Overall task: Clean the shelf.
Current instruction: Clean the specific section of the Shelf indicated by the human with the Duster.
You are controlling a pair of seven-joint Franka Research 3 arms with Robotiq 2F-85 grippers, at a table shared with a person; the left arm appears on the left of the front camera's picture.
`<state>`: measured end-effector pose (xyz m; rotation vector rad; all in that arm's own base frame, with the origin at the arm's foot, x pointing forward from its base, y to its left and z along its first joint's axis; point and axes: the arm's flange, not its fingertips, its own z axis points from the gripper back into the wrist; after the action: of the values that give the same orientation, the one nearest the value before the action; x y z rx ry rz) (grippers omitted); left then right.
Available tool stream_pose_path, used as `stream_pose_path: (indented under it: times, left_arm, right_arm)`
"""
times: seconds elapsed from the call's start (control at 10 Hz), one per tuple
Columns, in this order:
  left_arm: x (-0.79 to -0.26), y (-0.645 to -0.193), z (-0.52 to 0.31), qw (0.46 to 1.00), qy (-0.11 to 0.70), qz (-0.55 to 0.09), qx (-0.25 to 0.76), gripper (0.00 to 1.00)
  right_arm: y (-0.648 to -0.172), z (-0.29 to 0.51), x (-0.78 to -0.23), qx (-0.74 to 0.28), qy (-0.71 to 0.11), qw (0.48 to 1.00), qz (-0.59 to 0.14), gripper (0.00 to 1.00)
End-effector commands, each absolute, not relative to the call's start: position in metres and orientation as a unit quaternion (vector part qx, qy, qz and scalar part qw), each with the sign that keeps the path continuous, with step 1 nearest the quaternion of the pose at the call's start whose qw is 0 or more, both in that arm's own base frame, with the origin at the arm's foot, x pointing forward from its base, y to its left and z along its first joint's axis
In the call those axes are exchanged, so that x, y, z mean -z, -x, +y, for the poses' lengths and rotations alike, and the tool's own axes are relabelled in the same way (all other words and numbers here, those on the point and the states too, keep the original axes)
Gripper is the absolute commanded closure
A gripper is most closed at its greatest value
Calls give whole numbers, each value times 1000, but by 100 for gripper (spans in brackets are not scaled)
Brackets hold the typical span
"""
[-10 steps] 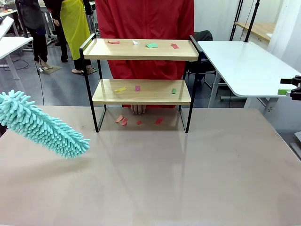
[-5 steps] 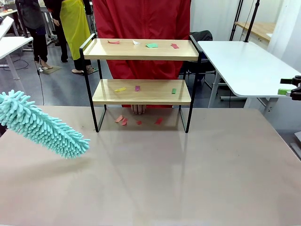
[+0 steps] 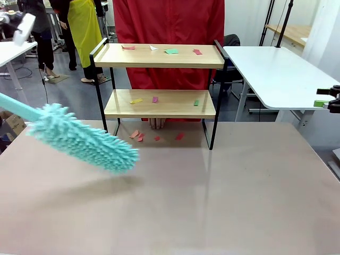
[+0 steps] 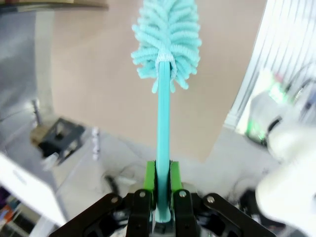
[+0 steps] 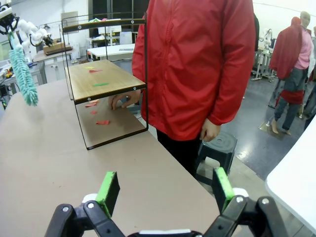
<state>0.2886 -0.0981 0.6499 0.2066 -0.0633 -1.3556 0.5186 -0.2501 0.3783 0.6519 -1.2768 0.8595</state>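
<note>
Beige worktop [image 3: 223, 202] is carrying the two-tier wood-and-black-metal shelf [image 3: 170, 110] at its far middle. My left jaws are clenching a fluffy turquoise duster [image 3: 85, 141], right jaws hanging released. Sweeping hard could shove the shelf.

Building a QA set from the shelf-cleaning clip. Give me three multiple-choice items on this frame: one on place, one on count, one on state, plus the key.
1. Where is the duster head relative to the shelf?
A) on its top board
B) over the table, in front of it to the left
C) beneath it

2. How many paper scraps lie on the lower board?
A) three
B) none
C) seven

3. The right tool is:
A) shut on the duster
B) shut on a scrap
C) open, empty

Key:
1 B, the head hangs over tabletop short of the frame.
2 A, one yellow, one purple, one green.
3 C, its green pads stand wide apart with nothing between.
</note>
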Motion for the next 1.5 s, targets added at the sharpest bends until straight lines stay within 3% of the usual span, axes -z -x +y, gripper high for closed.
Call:
stream_pose_path:
  times: [0.0,0.5,0.7,0.8,1.1,1.4]
  left_arm:
    - [-622,-277,-127,795,-33,-104,597,86]
    - [-576,-257,-213,866,30,-118,485,86]
    - [-558,-266,-204,841,83,-113,523,86]
    - [-573,-257,-217,861,34,-105,496,86]
    - [-563,-258,-216,860,46,-102,497,86]
    - [-558,-272,-257,902,73,-111,411,86]
  right_arm:
    - [-519,-247,-386,-377,-285,678,-563,0]
    - [-519,-247,-386,-377,-285,678,-563,0]
    - [-519,-247,-386,-377,-285,678,-563,0]
    - [-519,-247,-386,-377,-285,678,-563,0]
    - [-519,-247,-386,-377,-285,678,-563,0]
    - [-519,-247,-386,-377,-285,678,-563,0]
